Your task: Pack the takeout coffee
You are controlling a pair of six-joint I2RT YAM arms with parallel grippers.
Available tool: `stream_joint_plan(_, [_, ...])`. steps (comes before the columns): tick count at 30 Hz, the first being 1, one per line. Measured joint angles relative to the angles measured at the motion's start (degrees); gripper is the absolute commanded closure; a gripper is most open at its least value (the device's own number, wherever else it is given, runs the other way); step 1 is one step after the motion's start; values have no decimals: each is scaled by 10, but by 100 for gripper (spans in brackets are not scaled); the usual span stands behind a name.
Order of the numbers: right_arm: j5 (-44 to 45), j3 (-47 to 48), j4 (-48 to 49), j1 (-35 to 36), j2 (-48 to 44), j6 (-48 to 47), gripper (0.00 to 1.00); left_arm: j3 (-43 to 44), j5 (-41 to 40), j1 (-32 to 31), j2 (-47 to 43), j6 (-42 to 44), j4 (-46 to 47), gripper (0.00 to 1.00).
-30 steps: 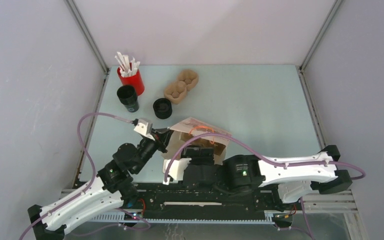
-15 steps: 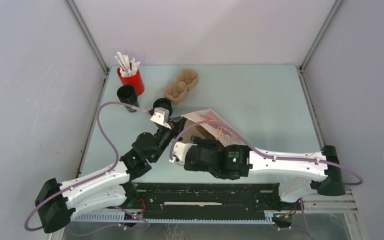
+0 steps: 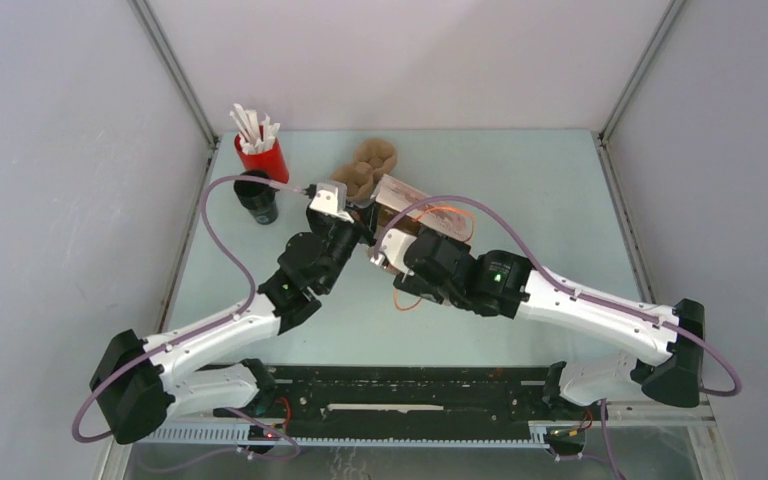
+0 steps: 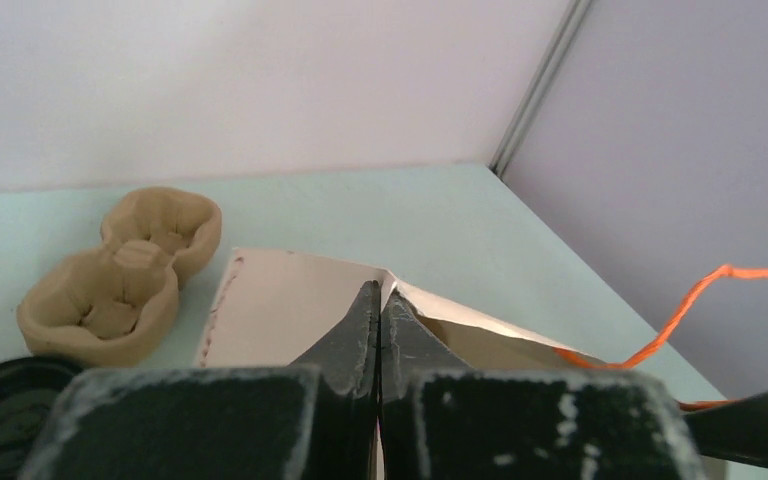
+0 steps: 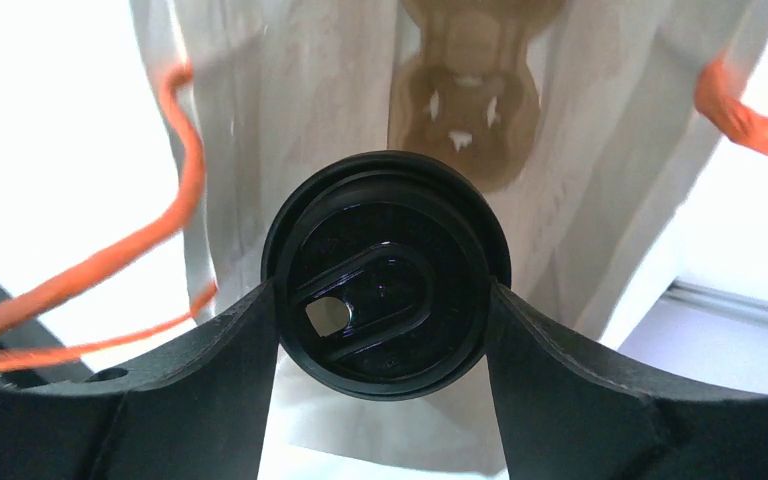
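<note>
My right hand (image 5: pixel 385 305) clasped the takeout coffee (image 5: pixel 385 270) by its black lid, a finger on each side, at the open mouth of the white paper bag (image 5: pixel 290 100); my left hand (image 4: pixel 380 310) was pressed together, pinching the bag's top edge; the bag was left of centre on the worktop (image 3: pixel 520 200), beside the pulp cup carrier (image 3: pixel 365 170); the red cup of sticks (image 3: pixel 262 158) stood in the far left corner.

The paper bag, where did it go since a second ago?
The paper bag slid away from the arm bases, to beside the brown cup tray. Both arms stretched out with it: the left hand still pinching its edge, the right hand still holding the coffee cup inside. The red cup of sticks stayed put.
</note>
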Motion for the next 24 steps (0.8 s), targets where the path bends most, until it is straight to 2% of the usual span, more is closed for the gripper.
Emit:
stream_joint_plan(4, [-10, -2, 13, -44, 0, -32, 53, 29, 18, 14, 30, 1, 10, 100])
stream_joint_plan(9, [-23, -20, 55, -54, 0, -86, 53, 14, 52, 22, 37, -7, 14, 100])
stream_joint_plan(11, [-42, -26, 75, -54, 0, -119, 53, -25, 81, 23, 26, -31, 9, 100])
stream_joint_plan(15, [-53, -47, 95, -52, -8, -137, 53, -45, 103, 20, 10, -56, -3, 100])
stream_joint_plan(24, [-120, -76, 93, -57, -30, -207, 57, -105, 120, 2, -68, -76, -37, 100])
